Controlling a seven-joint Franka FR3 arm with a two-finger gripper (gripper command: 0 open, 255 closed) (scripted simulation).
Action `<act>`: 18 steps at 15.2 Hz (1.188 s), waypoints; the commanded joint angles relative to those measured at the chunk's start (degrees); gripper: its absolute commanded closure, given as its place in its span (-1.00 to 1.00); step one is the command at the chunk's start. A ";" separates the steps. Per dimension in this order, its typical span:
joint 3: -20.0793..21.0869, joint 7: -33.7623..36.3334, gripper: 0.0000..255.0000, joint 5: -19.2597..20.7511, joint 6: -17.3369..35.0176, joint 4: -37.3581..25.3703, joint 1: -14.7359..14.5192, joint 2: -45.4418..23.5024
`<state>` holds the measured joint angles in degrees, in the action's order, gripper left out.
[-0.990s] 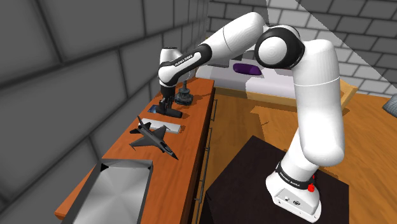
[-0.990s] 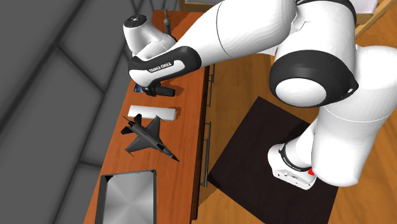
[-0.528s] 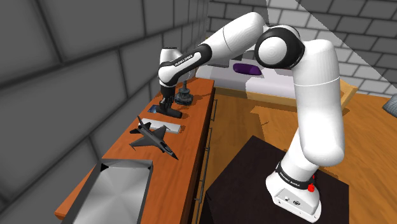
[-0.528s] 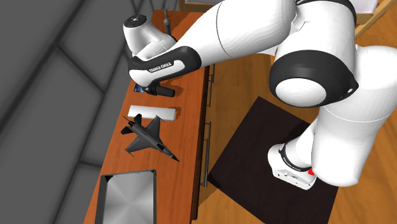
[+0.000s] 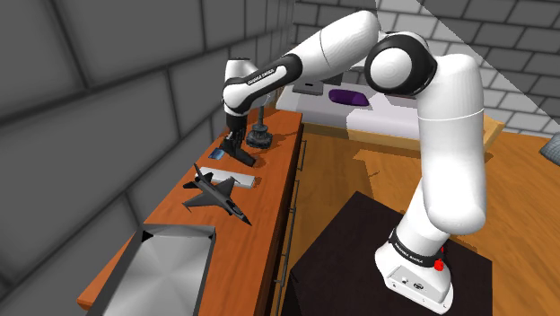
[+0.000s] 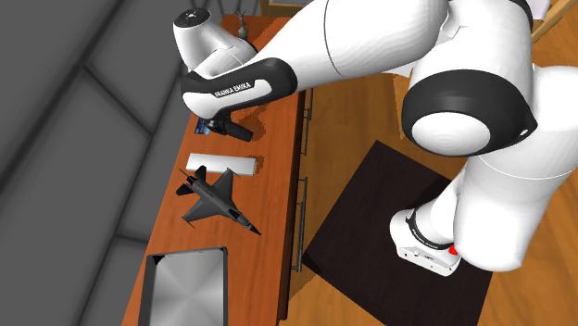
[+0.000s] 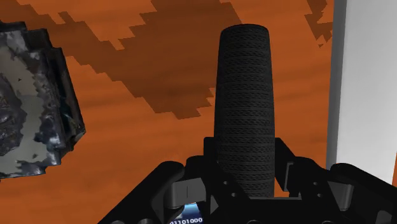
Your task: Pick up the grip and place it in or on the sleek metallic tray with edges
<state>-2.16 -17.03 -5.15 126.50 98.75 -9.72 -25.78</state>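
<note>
The tool (image 7: 245, 159) pinches the black ribbed grip (image 7: 245, 95) between its fingers, over the orange-brown tabletop (image 7: 146, 140), between a mottled grey object (image 7: 32, 102) and the straight edge of a flat white block (image 7: 366, 83). A toy jet (image 5: 215, 193) lies between this spot and the raised-rim metallic tray (image 5: 166, 269) at the tabletop's near end, with bare wood along the front edge.

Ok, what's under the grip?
Bare orange-brown tabletop with a dark shadow patch shows beneath the grip. The tool, clasping its near end, covers whatever lies below there.
</note>
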 commanded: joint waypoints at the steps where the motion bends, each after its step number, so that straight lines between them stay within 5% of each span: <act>1: -0.06 0.02 1.00 0.07 -1.28 -0.59 0.05 0.68; 18: 0.04 1.98 1.00 0.84 -11.10 -5.33 -0.81 5.86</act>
<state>-2.28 -15.59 -4.39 115.39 92.94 -10.16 -20.41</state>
